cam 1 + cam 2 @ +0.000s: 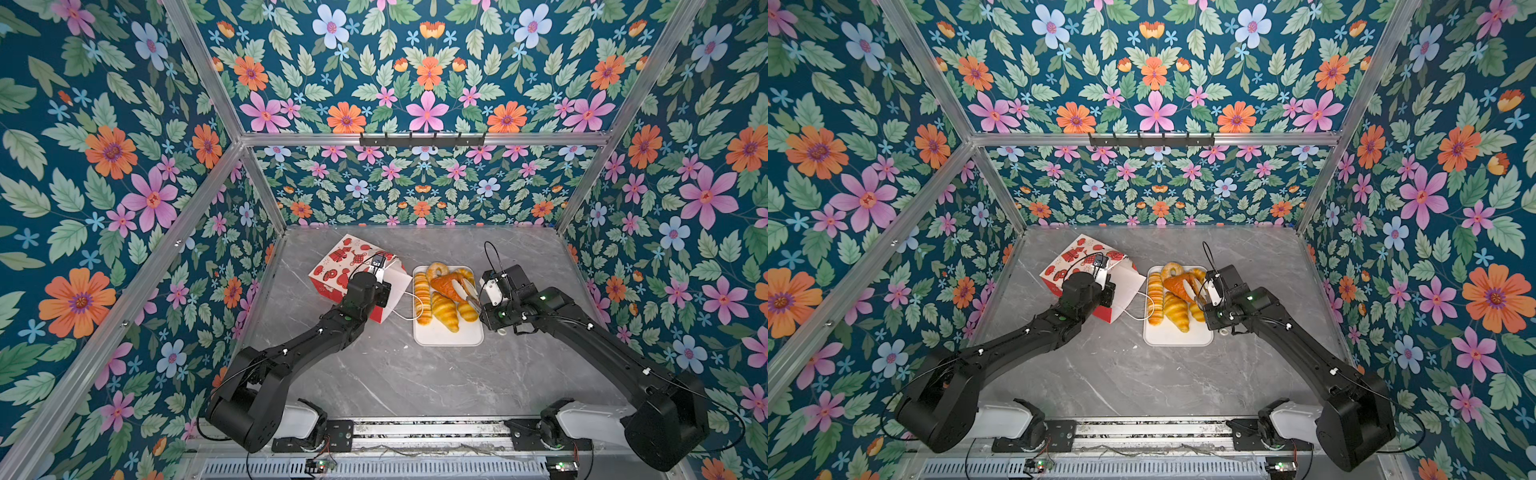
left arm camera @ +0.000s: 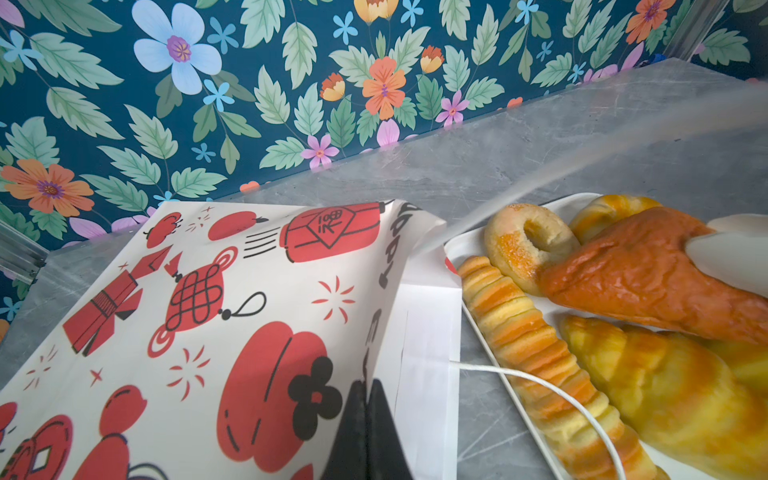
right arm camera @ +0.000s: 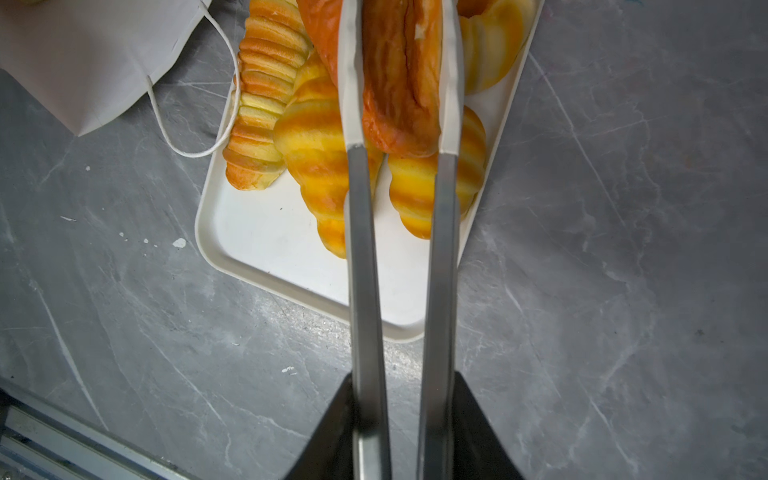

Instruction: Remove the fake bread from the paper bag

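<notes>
Left gripper (image 2: pixel 365 388) clamped tight on paper bag (image 2: pixel 249 311) rim. Right gripper (image 3: pixel 403 376) grips tongs (image 3: pixel 360 249), their tips straddling brown croissant (image 3: pixel 399 83) atop bread (image 3: pixel 316 158) on tray (image 3: pixel 266 249), toward counter's (image 3: pixel 623 249) far edge.

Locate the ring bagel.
In a top view the ring bagel lies at the far end of the white tray, right of the paper bag, beside the long ridged loaf.

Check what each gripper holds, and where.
Left gripper pinches the paper bag rim. Right gripper holds tongs by their handle end; tips straddle the brown croissant, squeeze unclear.
</notes>
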Controlling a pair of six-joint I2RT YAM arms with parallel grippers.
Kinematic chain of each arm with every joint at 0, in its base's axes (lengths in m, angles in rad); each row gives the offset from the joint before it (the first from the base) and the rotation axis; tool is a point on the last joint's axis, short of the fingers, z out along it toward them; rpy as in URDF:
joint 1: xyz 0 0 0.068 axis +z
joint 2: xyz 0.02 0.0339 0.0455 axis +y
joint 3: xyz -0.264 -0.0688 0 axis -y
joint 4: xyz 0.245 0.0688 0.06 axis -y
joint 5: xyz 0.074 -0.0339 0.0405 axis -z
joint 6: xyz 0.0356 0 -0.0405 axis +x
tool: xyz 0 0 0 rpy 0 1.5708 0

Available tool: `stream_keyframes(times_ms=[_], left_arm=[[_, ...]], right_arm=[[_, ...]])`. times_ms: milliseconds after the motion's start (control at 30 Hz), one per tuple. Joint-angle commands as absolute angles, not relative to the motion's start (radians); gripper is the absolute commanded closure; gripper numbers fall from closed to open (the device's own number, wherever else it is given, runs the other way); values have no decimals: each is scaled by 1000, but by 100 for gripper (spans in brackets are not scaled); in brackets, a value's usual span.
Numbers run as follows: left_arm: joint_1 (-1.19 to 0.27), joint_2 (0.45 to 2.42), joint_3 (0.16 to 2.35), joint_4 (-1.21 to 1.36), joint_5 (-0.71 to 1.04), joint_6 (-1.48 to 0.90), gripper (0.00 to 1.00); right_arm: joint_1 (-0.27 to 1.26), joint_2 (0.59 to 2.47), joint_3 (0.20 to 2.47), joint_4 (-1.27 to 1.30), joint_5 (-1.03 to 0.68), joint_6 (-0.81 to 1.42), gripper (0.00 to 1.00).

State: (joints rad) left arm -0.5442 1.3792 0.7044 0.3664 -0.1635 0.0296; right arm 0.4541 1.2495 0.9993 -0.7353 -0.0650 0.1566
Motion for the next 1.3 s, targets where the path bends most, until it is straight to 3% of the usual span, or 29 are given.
stream_keyframes(times_ms=[0,433,633,967,1267], left_arm=[[-543,1386,715,387,-161,23,100],[-543,1357,719,372,-142,51,100],[-543,1332,726,349,-126,86,100],[-543,1201,706,294,-17,196,100],[-543,1130,672,306,40,215,100]], right_arm=[[447,1231,993,-704,-74,182,64],[442,1091,986,-637,-34,202,61],[463,1084,1001,-572,-216,242,63],[678,1245,1030,-330,-422,292,64],[729,1392,1118,-312,-429,303,65]])
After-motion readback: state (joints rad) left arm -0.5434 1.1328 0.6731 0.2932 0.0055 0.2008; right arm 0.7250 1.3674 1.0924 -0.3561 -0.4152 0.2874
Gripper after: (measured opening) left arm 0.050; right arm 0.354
